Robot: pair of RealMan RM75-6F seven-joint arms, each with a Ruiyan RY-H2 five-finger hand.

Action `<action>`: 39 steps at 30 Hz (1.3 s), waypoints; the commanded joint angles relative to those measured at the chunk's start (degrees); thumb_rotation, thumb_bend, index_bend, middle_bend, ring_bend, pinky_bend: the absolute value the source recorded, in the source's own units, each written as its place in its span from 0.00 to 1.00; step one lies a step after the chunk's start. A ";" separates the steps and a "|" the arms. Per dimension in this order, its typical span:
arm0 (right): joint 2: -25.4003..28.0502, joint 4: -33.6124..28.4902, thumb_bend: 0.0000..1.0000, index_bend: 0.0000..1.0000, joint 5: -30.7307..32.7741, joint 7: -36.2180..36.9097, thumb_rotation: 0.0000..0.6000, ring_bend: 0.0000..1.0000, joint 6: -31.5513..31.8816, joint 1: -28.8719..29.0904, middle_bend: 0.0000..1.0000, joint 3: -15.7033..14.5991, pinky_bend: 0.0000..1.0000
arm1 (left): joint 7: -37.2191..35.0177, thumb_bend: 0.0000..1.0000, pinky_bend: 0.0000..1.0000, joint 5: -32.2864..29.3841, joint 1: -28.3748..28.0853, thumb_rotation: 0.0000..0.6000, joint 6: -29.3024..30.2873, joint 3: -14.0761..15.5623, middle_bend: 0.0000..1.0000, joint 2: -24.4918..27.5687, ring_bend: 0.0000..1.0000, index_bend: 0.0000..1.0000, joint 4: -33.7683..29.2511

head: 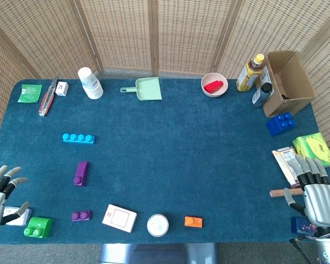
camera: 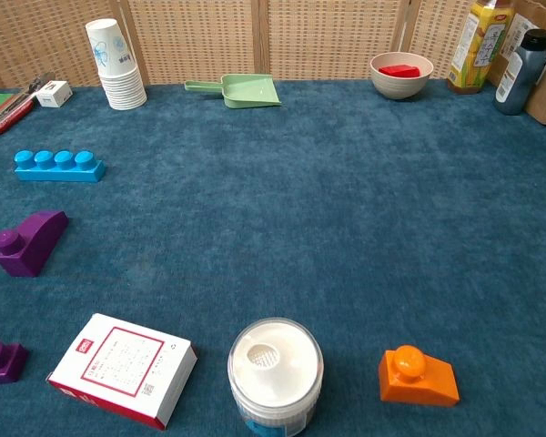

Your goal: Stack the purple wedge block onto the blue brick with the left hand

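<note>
The purple wedge block [head: 81,173] [camera: 29,241] lies on the blue table cloth at the left, with one stud on its near end. The long light-blue brick [head: 78,138] [camera: 58,165] with a row of studs lies a little beyond it. My left hand [head: 1,195] hovers at the table's front left corner, fingers spread and holding nothing, well to the left of the wedge. At the front right edge my right hand [head: 313,190] is open, fingers apart. Neither hand shows in the chest view.
A small purple brick [head: 80,216], green brick [head: 38,226], white box [head: 119,218], white jar [head: 158,225] and orange wedge [head: 193,221] line the front. Cups [head: 90,82], dustpan [head: 143,88], bowl [head: 214,84], bottles and cardboard box [head: 286,81] stand at the back.
</note>
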 commanded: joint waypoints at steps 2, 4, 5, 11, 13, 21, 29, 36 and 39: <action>-0.24 0.08 0.38 0.16 -0.01 -0.18 0.97 0.00 -0.28 0.23 0.09 0.09 0.02 | -0.13 0.32 0.00 -0.20 -0.15 1.00 -0.57 0.09 0.17 -0.13 0.07 0.29 0.22; -0.32 0.08 0.38 0.16 -0.02 -0.30 0.98 0.00 -0.48 0.34 0.09 0.07 0.02 | 0.02 0.32 0.00 -0.24 -0.31 1.00 -0.99 0.13 0.17 -0.21 0.07 0.29 0.38; -0.32 0.05 0.38 0.16 -0.04 -0.30 0.98 0.00 -0.50 0.35 0.09 0.06 0.02 | 0.06 0.32 0.00 -0.18 -0.37 1.00 -1.09 0.16 0.17 -0.20 0.07 0.29 0.41; 0.25 -0.26 0.38 0.16 -0.22 0.10 0.97 0.00 0.65 -0.20 0.09 0.15 0.02 | 0.22 0.32 0.00 1.41 -1.03 1.00 -1.29 0.32 0.17 1.07 0.07 0.29 0.57; 0.48 -0.31 0.38 0.16 -0.20 0.41 0.97 0.00 1.15 -0.47 0.09 0.21 0.02 | 0.29 0.32 0.00 2.41 -1.81 1.00 -2.25 0.62 0.17 2.20 0.07 0.29 1.16; 0.96 -0.62 0.38 0.16 -0.20 0.32 0.97 0.00 2.32 -1.24 0.09 0.26 0.02 | -2.53 0.32 0.00 6.37 -5.90 1.00 -6.88 1.77 0.16 7.14 0.07 0.26 5.59; 1.30 -1.94 0.38 0.16 -0.33 -1.29 0.97 0.00 1.95 -0.91 0.09 0.55 0.02 | -5.00 0.32 0.00 13.02 -12.45 1.00 -11.80 2.61 0.12 6.80 0.06 0.20 15.68; 1.39 -2.66 0.38 0.16 0.19 -2.32 0.98 0.00 1.88 -1.18 0.09 0.55 0.02 | -7.86 0.32 0.00 16.79 -16.80 1.00 -13.03 2.93 0.11 3.85 0.05 0.19 22.68; 1.47 -3.02 0.38 0.16 0.60 -2.90 0.97 0.00 2.36 -1.55 0.09 0.70 0.02 | -8.90 0.31 0.00 19.56 -19.93 1.00 -14.24 3.40 0.10 2.33 0.04 0.18 25.92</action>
